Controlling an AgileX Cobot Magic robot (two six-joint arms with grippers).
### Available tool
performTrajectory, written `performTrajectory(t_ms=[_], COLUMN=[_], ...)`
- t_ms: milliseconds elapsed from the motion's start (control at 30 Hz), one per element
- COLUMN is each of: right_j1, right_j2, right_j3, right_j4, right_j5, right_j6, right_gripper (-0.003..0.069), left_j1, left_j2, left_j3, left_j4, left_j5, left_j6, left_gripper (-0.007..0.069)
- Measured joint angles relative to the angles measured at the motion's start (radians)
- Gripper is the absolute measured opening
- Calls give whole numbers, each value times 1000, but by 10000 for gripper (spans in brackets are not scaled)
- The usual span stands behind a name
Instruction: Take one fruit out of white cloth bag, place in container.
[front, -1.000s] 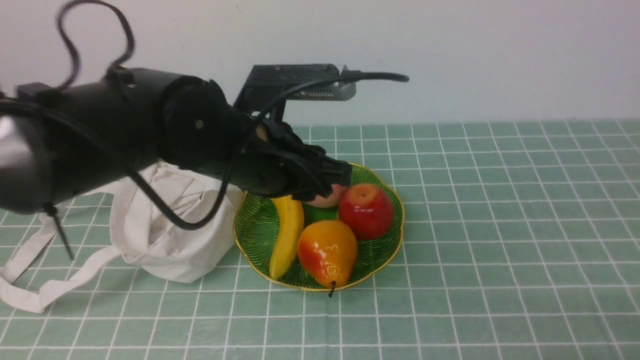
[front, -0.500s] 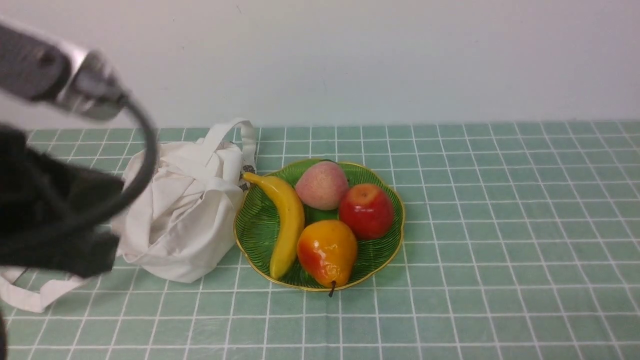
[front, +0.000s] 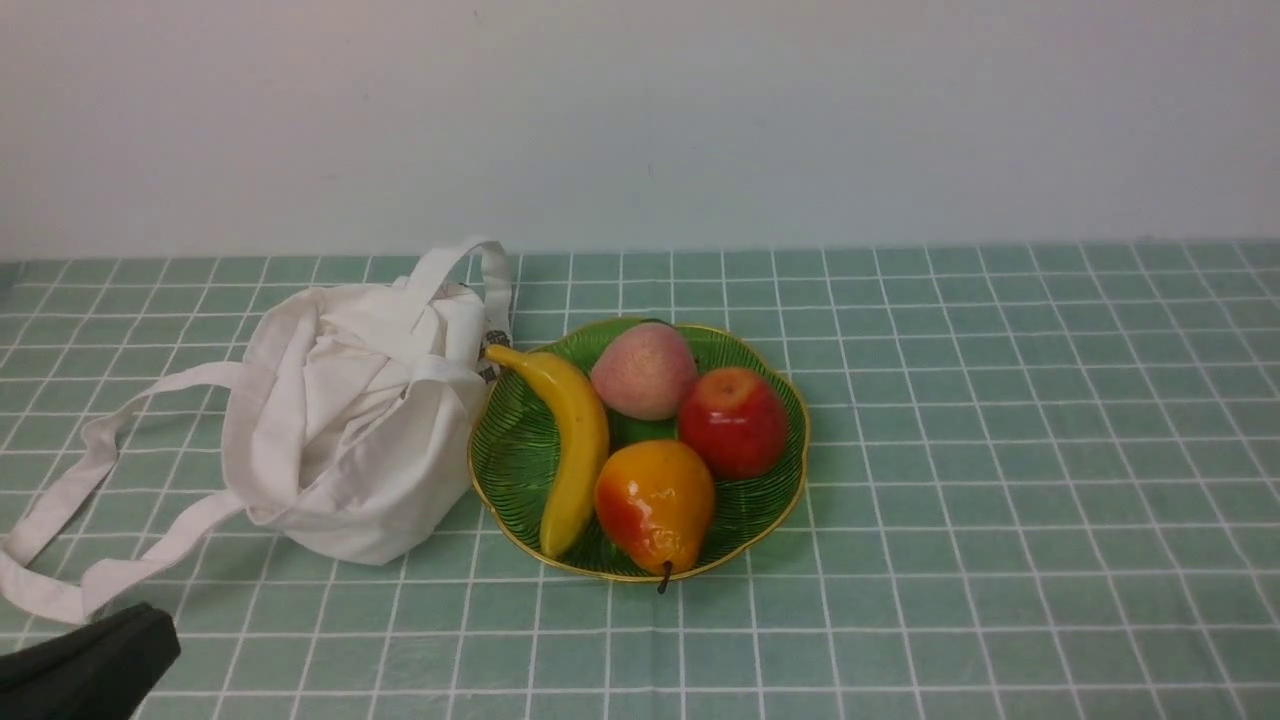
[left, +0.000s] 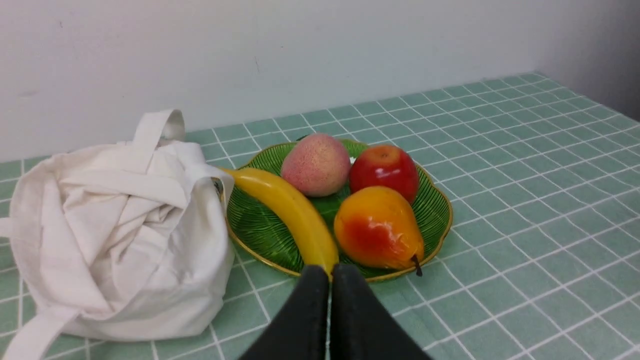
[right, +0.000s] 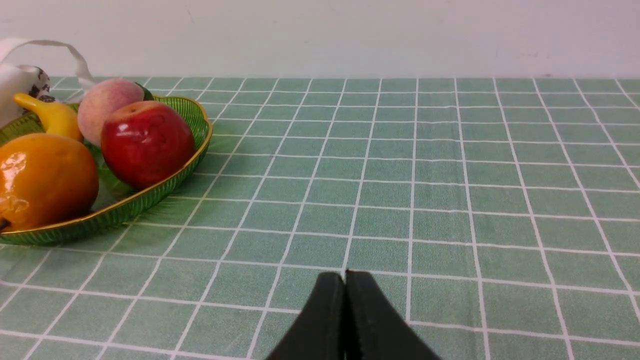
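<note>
The orange-yellow pear-shaped fruit (front: 655, 505) (left: 377, 227) (right: 45, 180) lies at the near side of the green glass plate (front: 510, 460) (left: 250, 232) (right: 200, 122), stem toward me. The white cloth bag (front: 350, 430) (left: 115, 225) slumps just left of the plate, touching its rim, straps trailing left. My left gripper (left: 330, 272) is shut and empty, drawn back near the table's front, well short of the plate; only a dark part of that arm (front: 85, 665) shows in the front view. My right gripper (right: 344, 276) is shut and empty over bare cloth right of the plate.
A yellow banana (front: 575, 445), a matte pink peach (front: 643, 370) and a round red apple (front: 733, 420) share the plate with the pear. The green checked tablecloth (front: 1000, 450) runs to a white wall behind.
My left arm, which reached over the plate at the peach a second ago, has swung back left and down to the lower-left corner. The peach now lies uncovered on the plate.
</note>
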Motion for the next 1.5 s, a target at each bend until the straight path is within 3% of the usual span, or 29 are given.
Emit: performTrajectory(t_ms=[533, 633, 867, 1000, 1233, 1500], right_j1=[0, 0, 0, 0, 0, 0], right_j2=[0, 0, 0, 0, 0, 0], right_j3=[0, 0, 0, 0, 0, 0], right_j4=[0, 0, 0, 0, 0, 0], right_j5=[0, 0, 0, 0, 0, -1], right_j6=[0, 0, 0, 0, 0, 0], right_gripper=[-15, -15, -15, -15, -15, -15], left_j1=[15, 80, 360, 469, 505, 505], left_j2=[-29, -29, -29, -61, -163, -189], left_j3=[69, 76, 175, 226, 294, 298], left_j4=[42, 2, -226, -256, -239, -156], left_j5=[31, 30, 15, 0, -11, -10], left_j6=[21, 68, 344, 393, 381, 250], left_gripper=[-8, -8, -8, -8, -8, -8])
